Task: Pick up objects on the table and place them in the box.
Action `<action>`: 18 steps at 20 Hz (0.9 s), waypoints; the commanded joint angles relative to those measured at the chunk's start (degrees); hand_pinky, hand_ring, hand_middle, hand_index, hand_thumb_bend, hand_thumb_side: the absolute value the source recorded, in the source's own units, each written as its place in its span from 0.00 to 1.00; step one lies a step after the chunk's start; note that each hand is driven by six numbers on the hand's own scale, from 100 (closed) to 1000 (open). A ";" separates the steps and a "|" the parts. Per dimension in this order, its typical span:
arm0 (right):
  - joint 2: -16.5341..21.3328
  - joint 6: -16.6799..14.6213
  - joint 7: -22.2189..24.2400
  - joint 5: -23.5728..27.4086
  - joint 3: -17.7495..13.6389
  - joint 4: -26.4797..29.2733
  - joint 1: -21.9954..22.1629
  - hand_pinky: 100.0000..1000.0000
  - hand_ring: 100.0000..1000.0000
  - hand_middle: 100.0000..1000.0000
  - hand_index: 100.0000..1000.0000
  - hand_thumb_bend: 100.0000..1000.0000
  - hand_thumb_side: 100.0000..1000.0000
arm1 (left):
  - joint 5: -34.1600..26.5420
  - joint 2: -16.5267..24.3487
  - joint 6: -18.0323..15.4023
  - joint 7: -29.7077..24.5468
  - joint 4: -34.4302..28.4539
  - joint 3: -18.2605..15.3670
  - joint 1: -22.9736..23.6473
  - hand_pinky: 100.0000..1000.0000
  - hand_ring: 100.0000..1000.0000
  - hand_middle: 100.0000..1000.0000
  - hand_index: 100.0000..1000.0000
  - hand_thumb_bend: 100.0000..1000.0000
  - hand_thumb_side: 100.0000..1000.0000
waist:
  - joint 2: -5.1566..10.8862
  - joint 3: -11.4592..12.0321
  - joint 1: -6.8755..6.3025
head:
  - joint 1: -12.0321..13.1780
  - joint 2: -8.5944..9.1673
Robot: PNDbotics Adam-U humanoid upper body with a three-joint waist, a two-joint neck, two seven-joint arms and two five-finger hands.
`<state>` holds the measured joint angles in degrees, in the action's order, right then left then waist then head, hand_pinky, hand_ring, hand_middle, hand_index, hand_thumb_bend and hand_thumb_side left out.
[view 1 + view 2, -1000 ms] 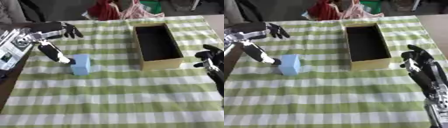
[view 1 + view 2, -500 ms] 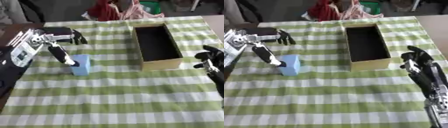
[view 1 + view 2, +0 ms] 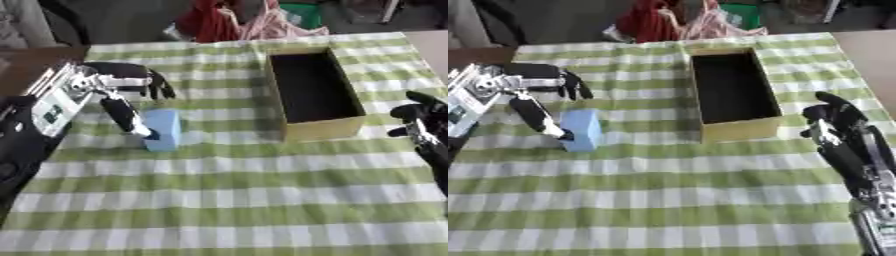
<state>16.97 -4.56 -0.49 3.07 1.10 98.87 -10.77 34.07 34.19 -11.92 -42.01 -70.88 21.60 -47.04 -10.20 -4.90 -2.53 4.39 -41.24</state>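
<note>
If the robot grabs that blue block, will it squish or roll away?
Probably neither. The blue block has flat faces and straight edges and stands on the checked cloth, so it should not roll. It stands about as tall as it is wide, so a sideways nudge from the left robot hand is unlikely to tip it. Whether it is squishy cannot be told.

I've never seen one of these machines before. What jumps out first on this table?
The robot's left hand reaches over a light blue block on the left of the green checked tablecloth, thumb against the block's side. Right of centre stands an open cardboard box, dark inside. The right hand waits beside it.
</note>
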 commanded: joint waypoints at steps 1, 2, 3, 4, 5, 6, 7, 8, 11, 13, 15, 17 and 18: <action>0.99 -0.13 0.26 -0.16 -0.13 0.47 -0.53 0.53 0.75 0.60 0.85 0.00 0.41 | 0.44 0.43 -0.04 -0.20 0.64 -0.81 -1.05 0.69 0.72 0.75 0.86 0.49 0.25 | 0.96 -0.02 0.17 | -0.03 0.13; 0.97 -0.13 0.26 -0.16 -0.14 0.47 -0.54 0.53 0.75 0.60 0.85 0.00 0.41 | 0.54 0.25 -0.04 -0.11 0.99 -0.84 -1.01 0.69 0.72 0.75 0.86 0.49 0.24 | 0.93 -0.04 0.20 | -0.05 0.13; 0.96 -0.13 0.26 -0.16 -0.15 0.47 -0.54 0.53 0.75 0.60 0.85 0.00 0.41 | 0.62 0.07 -0.07 0.02 1.29 -0.87 -0.99 0.69 0.72 0.75 0.86 0.48 0.24 | 0.91 -0.05 0.22 | -0.06 0.15; 0.95 -0.13 0.26 -0.16 -0.16 0.46 -0.54 0.53 0.75 0.60 0.85 0.00 0.41 | 0.70 -0.16 -0.08 0.16 1.56 -0.89 -0.96 0.69 0.72 0.74 0.86 0.48 0.24 | 0.89 -0.06 0.24 | -0.05 0.18; 0.95 -0.12 0.26 -0.17 -0.16 0.44 -0.54 0.53 0.75 0.60 0.85 0.00 0.41 | 0.74 -0.37 -0.09 0.32 1.79 -0.88 -0.93 0.69 0.72 0.74 0.86 0.47 0.23 | 0.86 -0.07 0.26 | -0.05 0.20; 0.93 -0.12 0.26 -0.18 -0.16 0.44 -0.55 0.53 0.74 0.60 0.85 0.00 0.41 | 0.79 -0.58 -0.11 0.43 1.97 -0.85 -0.92 0.69 0.71 0.74 0.86 0.46 0.23 | 0.84 -0.10 0.27 | -0.04 0.22; 0.91 -0.12 0.27 -0.18 -0.16 0.43 -0.56 0.53 0.74 0.60 0.85 0.00 0.41 | 0.85 -0.78 -0.14 0.50 2.12 -0.80 -0.90 0.69 0.71 0.73 0.85 0.45 0.22 | 0.82 -0.12 0.28 | -0.04 0.24; 0.88 -0.12 0.28 -0.18 -0.15 0.41 -0.58 0.53 0.74 0.60 0.85 0.00 0.41 | 0.94 -0.98 -0.17 0.51 2.26 -0.74 -0.89 0.68 0.71 0.73 0.85 0.45 0.22 | 0.80 -0.15 0.29 | -0.04 0.27; 0.83 -0.11 0.31 -0.18 -0.14 0.38 -0.60 0.53 0.74 0.60 0.85 0.00 0.41 | 1.55 -1.44 -0.19 0.60 2.58 -0.65 -0.89 0.68 0.69 0.69 0.83 0.39 0.14 | 0.78 -0.22 0.30 | -0.01 0.32; 0.82 -0.11 0.32 -0.19 -0.13 0.36 -0.59 0.53 0.74 0.60 0.85 0.00 0.41 | 2.15 -1.61 -0.19 0.69 2.75 -0.61 -0.87 0.67 0.66 0.63 0.81 0.37 0.10 | 0.78 -0.29 0.29 | -0.01 0.34; 0.82 -0.11 0.30 -0.19 -0.17 0.35 -0.60 0.53 0.74 0.60 0.85 0.00 0.41 | 2.78 -1.66 -0.16 0.93 2.92 -0.68 -0.87 0.66 0.63 0.54 0.78 0.34 0.07 | 0.80 -0.33 0.28 | -0.01 0.37; 0.81 -0.11 0.30 -0.19 -0.18 0.33 -0.59 0.53 0.75 0.60 0.85 0.00 0.41 | 3.18 -1.60 0.00 1.74 2.85 -0.90 -0.89 0.66 0.60 0.48 0.75 0.32 0.07 | 0.83 -0.34 0.26 | -0.04 0.39; 0.81 -0.11 0.30 -0.19 -0.19 0.32 -0.58 0.53 0.75 0.60 0.85 0.00 0.41 | 3.24 -1.49 0.13 2.34 2.59 -1.11 -0.96 0.64 0.57 0.41 0.71 0.30 0.07 | 0.85 -0.33 0.25 | -0.06 0.40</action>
<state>16.97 -4.65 -0.38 3.07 1.10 98.81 -10.77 36.56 31.70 -11.90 -40.29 -68.02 21.24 -47.00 -10.21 -5.23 -2.40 4.39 -41.21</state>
